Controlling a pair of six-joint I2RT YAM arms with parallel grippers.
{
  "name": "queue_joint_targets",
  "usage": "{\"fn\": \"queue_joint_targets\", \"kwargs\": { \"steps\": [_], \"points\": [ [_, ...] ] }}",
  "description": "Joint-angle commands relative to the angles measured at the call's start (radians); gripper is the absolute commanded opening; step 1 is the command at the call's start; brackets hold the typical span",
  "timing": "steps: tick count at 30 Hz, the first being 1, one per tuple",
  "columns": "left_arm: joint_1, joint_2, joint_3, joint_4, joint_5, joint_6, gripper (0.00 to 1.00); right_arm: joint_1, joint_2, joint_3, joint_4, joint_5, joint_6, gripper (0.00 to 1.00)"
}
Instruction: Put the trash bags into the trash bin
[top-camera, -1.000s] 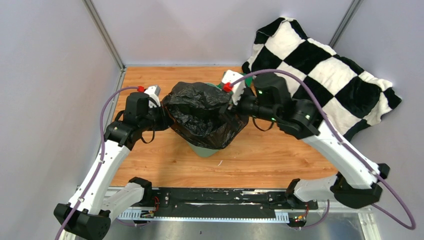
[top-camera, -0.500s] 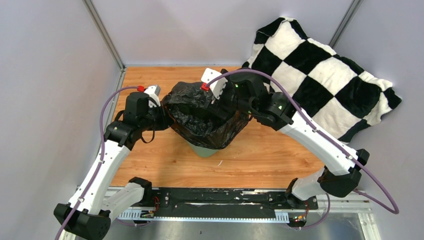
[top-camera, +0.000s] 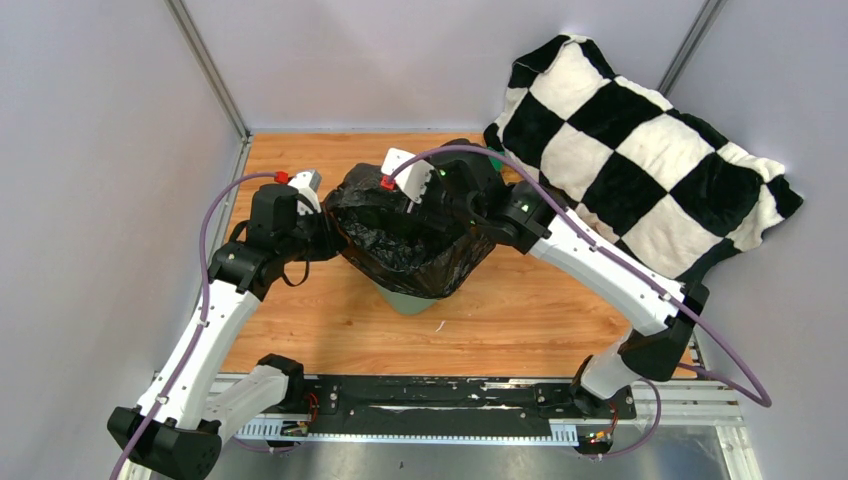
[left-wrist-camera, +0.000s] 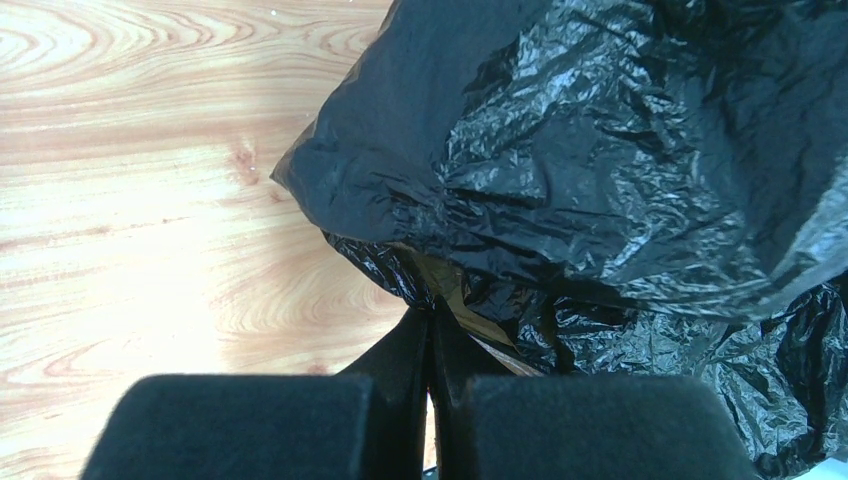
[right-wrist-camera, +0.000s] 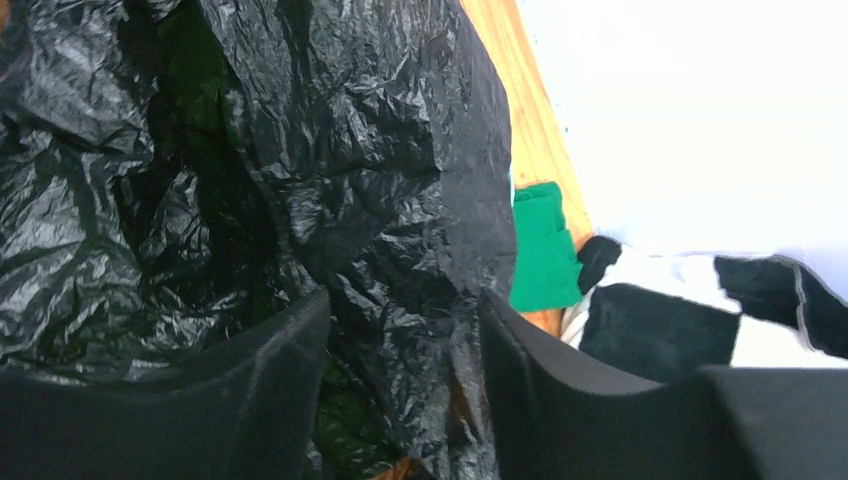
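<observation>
At the centre of the top view, one mint-green trash bin (top-camera: 407, 300) stands on the wooden worktop (top-camera: 300, 320). One black trash bag (top-camera: 400, 240) sits in its mouth, draped over the rim. The left pincer (left-wrist-camera: 432, 318) is pinched tight on the bag's left edge. The right pincer (right-wrist-camera: 402, 300) is half open, straddling a fold. One green cloth (right-wrist-camera: 540, 250) and one checkered cushion (top-camera: 650, 150) lie to the right.
</observation>
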Motion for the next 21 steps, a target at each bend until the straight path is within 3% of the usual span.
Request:
{"fn": "queue_joint_targets", "kwargs": {
  "steps": [1, 4, 6, 15, 21],
  "points": [
    [-0.004, 0.002, 0.026, 0.014, -0.02, 0.018, 0.01, 0.005, 0.031, 0.039, 0.008, 0.088, -0.019, 0.44],
    [-0.005, 0.003, 0.031, 0.016, -0.032, 0.026, 0.01, -0.026, 0.064, 0.084, 0.017, 0.093, 0.003, 0.13],
    [-0.005, 0.006, 0.04, 0.015, -0.043, 0.036, 0.01, -0.046, 0.092, 0.12, 0.024, 0.092, 0.03, 0.01],
    [-0.005, 0.038, 0.056, 0.028, -0.097, 0.061, 0.02, -0.158, 0.28, 0.292, 0.032, 0.067, 0.19, 0.0],
    [-0.005, 0.064, 0.043, 0.064, -0.121, 0.057, 0.02, -0.243, 0.401, 0.383, 0.005, 0.022, 0.332, 0.08]
  ]
}}
